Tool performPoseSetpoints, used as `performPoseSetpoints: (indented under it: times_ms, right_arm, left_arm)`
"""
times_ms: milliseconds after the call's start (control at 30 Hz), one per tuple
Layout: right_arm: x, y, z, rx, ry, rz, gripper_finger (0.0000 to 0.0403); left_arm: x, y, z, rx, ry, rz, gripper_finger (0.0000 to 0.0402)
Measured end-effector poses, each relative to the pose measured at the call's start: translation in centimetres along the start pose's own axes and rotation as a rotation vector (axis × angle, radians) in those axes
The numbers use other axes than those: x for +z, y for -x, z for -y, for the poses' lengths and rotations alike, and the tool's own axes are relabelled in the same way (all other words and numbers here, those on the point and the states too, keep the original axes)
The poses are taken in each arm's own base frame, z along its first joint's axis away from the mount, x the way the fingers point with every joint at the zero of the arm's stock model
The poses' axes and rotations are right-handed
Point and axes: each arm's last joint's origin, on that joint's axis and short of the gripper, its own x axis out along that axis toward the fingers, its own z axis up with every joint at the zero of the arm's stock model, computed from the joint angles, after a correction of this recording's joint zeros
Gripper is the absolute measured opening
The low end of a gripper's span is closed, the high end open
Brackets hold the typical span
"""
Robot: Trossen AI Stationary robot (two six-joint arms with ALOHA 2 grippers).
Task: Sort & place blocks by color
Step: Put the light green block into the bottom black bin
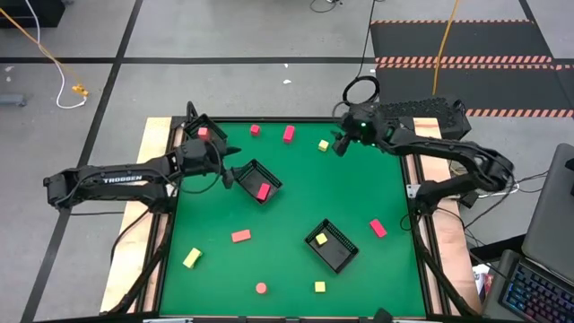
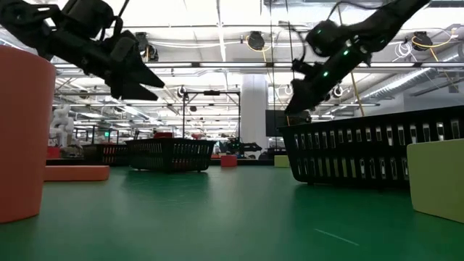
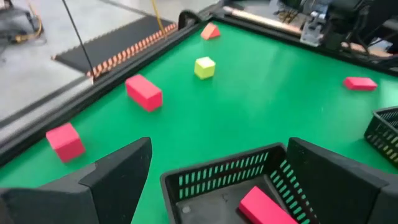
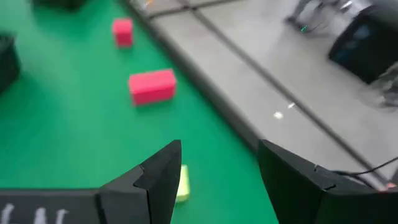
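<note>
Over the far right part of the green table [image 1: 296,188], the right gripper [image 1: 339,144] hangs with its fingers parted and nothing between them, just beside a small yellow cube [image 1: 324,144]; the wrist view shows that cube low between the fingertips but not yet enclosed. The left gripper [image 1: 235,171] is spread wide and empty well above the edge of the middle tray [image 1: 248,169], which holds one red bar [image 1: 263,190]. Another tray at the far left corner [image 1: 195,124] holds a red block [image 1: 204,133], and the near tray [image 1: 339,254] holds a yellow cube [image 1: 321,239]. The other blocks lie scattered on the cloth: three red ones [image 1: 289,134] near the far edge, others toward the near side.

The main risk is a skewed descent on the small cube: a fingertip landing on it would push it toward the table's edge. The left fingers, if lowered near the tray wall, could also snag it and shift the tray.
</note>
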Motion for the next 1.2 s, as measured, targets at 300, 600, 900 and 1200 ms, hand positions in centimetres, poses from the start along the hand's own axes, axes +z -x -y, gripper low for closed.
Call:
performPoseSetpoints:
  times_ms: [300,600,900,1200]
  right_arm:
    - [-1.6,-4.9,-1.0,0.053,0.02,-0.164,0.0209]
    - [-2.1,-5.3,-1.4,0.087,0.023,-0.189,0.0272]
    - [-3.5,-6.8,-2.1,0.111,-0.002,-0.248,0.0297]
    - [-4.5,-8.6,-2.9,0.129,0.013,-0.243,0.0286]
  left_arm:
    - [0.3,0.7,0.3,-0.015,-0.031,0.032,0.0376]
    - [0.4,0.7,0.6,-0.031,-0.055,0.04,0.0376]
    - [0.3,0.7,0.7,-0.035,-0.035,0.033,0.0376]
    - [-1.3,0.6,0.8,-0.042,-0.006,-0.009,0.0376]
